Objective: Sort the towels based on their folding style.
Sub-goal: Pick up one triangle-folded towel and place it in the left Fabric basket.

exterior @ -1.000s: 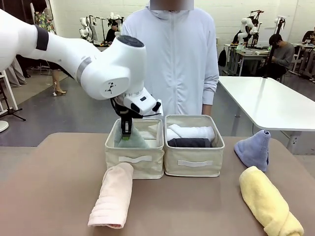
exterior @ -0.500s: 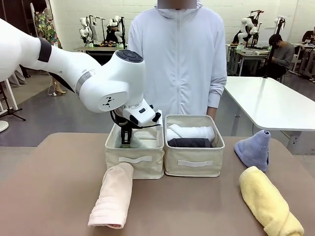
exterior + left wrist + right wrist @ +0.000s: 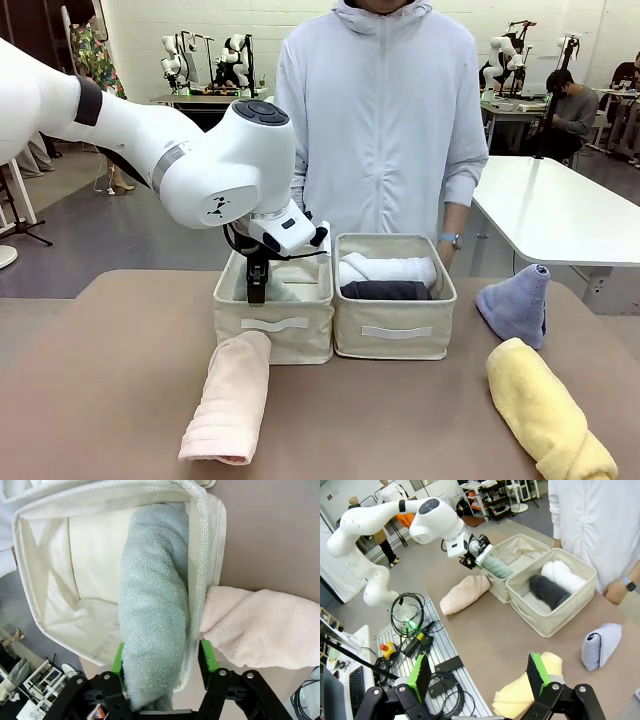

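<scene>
At my far left, my left pincer [image 3: 162, 654] (jaws parted, squeezing nothing) straddles the green towel [image 3: 152, 595] lying in the left bin [image 3: 290, 345]. The likely next target is the pink towel [image 3: 230, 400], at six o'clock from that pincer, long axis twelve-to-six, nearest my left arm. My right pincer [image 3: 480, 680] hangs open above the yellow towel [image 3: 512, 700].

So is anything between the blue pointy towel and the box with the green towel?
Yes. The right beige fabric bin stands between the periwinkle-blue cone-shaped terry towel and the left beige fabric bin. The left end effector is at that bin too, astride the sage-green terry towel.
</scene>
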